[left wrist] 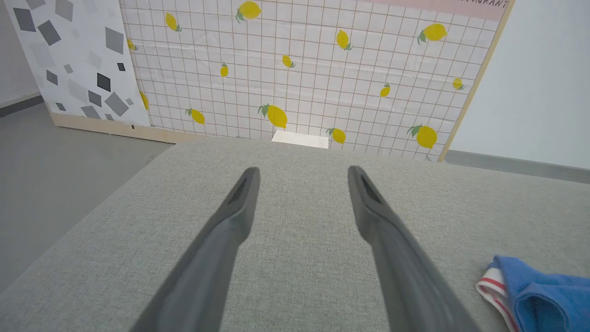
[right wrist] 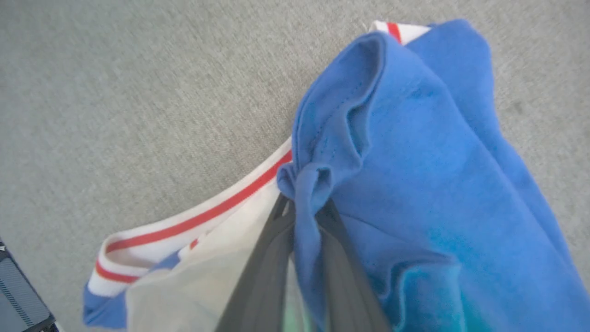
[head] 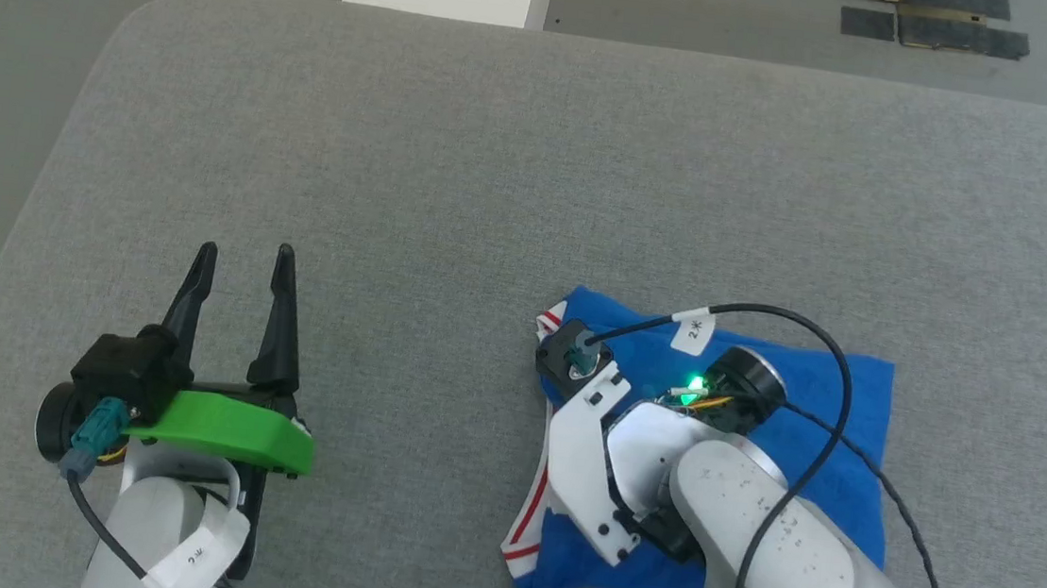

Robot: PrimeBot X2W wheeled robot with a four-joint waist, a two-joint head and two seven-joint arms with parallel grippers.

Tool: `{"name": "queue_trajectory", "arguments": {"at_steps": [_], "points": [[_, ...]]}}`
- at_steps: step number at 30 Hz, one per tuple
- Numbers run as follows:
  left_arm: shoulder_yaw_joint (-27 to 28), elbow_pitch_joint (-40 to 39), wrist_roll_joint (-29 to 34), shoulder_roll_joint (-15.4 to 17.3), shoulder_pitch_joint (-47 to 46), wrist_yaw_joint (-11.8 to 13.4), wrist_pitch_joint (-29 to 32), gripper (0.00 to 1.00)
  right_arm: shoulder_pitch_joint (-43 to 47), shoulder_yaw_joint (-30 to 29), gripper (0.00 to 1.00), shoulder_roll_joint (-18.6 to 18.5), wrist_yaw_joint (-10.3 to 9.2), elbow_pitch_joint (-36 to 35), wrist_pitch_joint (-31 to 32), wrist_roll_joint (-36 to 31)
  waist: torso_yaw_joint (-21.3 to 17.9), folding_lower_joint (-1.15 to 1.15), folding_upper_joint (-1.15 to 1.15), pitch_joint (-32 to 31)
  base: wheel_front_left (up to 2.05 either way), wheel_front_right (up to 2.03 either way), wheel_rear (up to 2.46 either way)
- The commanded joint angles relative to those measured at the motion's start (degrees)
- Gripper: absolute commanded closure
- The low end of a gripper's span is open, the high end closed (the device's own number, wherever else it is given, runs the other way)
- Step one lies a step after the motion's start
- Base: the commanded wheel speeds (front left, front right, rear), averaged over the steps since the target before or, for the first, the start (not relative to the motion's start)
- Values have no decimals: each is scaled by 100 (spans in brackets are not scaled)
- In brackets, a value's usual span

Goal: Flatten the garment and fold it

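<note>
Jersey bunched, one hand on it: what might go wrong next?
The right hand pinches just a small blue fold of the garment; it may slip out or lift one layer only. The left hand is open and apart from it, so a pull may drag the whole bundle, not spread it.

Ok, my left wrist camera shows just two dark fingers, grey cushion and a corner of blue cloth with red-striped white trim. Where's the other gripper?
Observer: The right gripper is down on that bright blue jersey with red-striped white trim, shut on a pinched fold of its blue cloth.
Operator: Is the shirt flat yet?
Observer: No. It lies as a bunched, roughly folded bundle on the grey cushioned surface, with blue layers heaped over the white.
</note>
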Motion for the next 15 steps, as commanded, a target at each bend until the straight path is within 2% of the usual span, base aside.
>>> {"name": "queue_trajectory", "arguments": {"at_steps": [1,2,8,12,15], "points": [[18,22,-22,-24,-41,-39,-21,0,122,104,30,1,-5,91,2,209,-50,0,36,-64,0,0,0],[32,26,-18,-24,-22,-39,-21,0,137,110,0,1,-5,33,-34,344,-71,0,36,-95,0,0,0],[128,32,-1,-27,164,-39,-21,0,246,-221,0,3,-5,-865,-836,1031,-272,0,36,-366,0,0,0],[171,72,-17,-28,308,-39,-21,0,516,-903,0,3,-5,-1636,-1851,1135,-420,0,36,-609,0,0,0],[213,92,-27,-28,433,-39,-21,0,842,-1435,0,3,-5,-2096,-2549,935,-554,0,36,-805,0,0,0]]}}
